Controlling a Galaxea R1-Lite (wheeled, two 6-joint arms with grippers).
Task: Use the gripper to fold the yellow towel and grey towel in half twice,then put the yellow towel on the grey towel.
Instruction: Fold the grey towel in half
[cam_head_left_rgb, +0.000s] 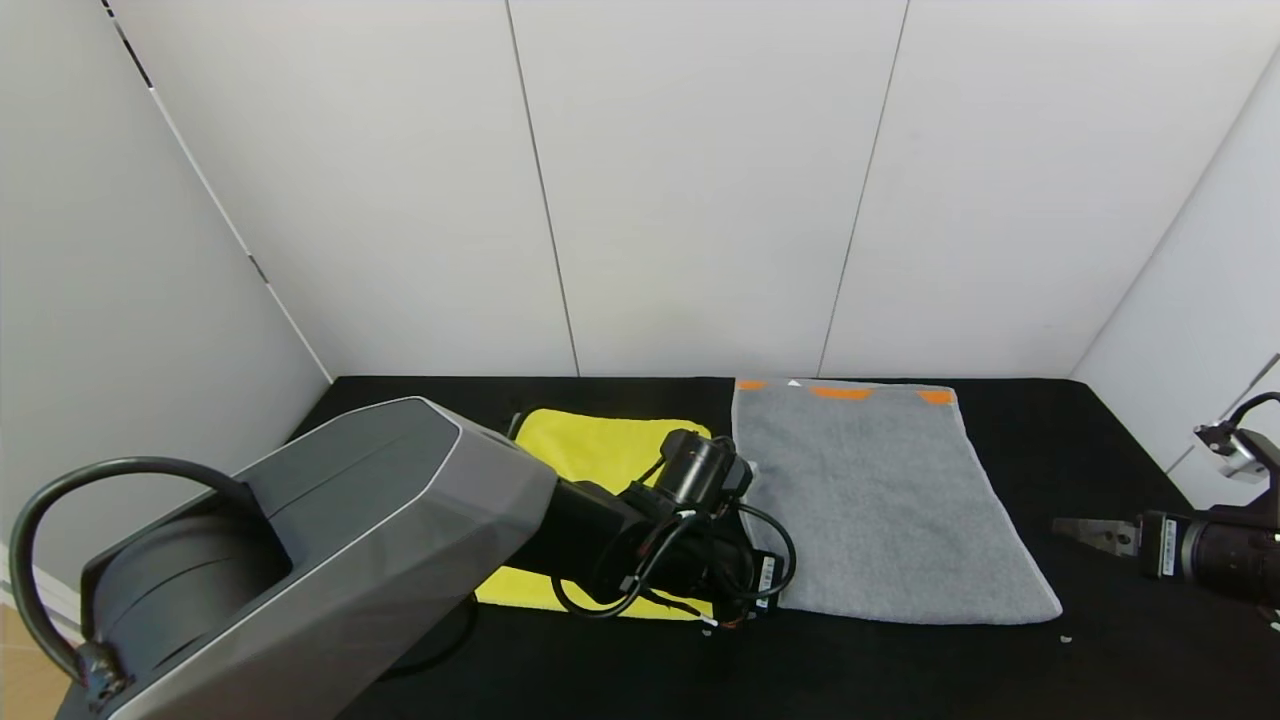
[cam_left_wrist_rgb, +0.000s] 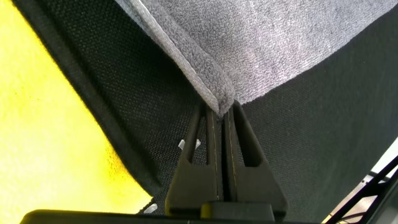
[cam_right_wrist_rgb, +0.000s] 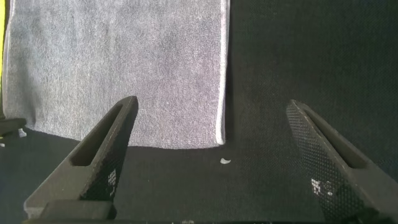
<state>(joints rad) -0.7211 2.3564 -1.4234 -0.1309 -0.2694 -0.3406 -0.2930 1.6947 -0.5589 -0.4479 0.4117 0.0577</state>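
Observation:
The grey towel (cam_head_left_rgb: 870, 500) lies flat on the black table, with orange shapes (cam_head_left_rgb: 840, 393) along its far end. The yellow towel (cam_head_left_rgb: 600, 445) lies left of it, partly hidden under my left arm. My left gripper (cam_left_wrist_rgb: 221, 112) is shut on the grey towel's (cam_left_wrist_rgb: 280, 43) near left corner, with the yellow towel (cam_left_wrist_rgb: 43, 124) beside it. My right gripper (cam_head_left_rgb: 1078, 530) is open and empty, low over the table, just right of the grey towel's near right corner. In the right wrist view that corner of the grey towel (cam_right_wrist_rgb: 124, 56) lies between the spread fingers of the gripper (cam_right_wrist_rgb: 211, 104).
The black table cloth (cam_head_left_rgb: 1050, 450) is bounded by white walls at the back and both sides. A small white scrap (cam_right_wrist_rgb: 226, 161) lies by the grey towel's near right corner. My left arm's large housing (cam_head_left_rgb: 330, 540) covers the near left of the table.

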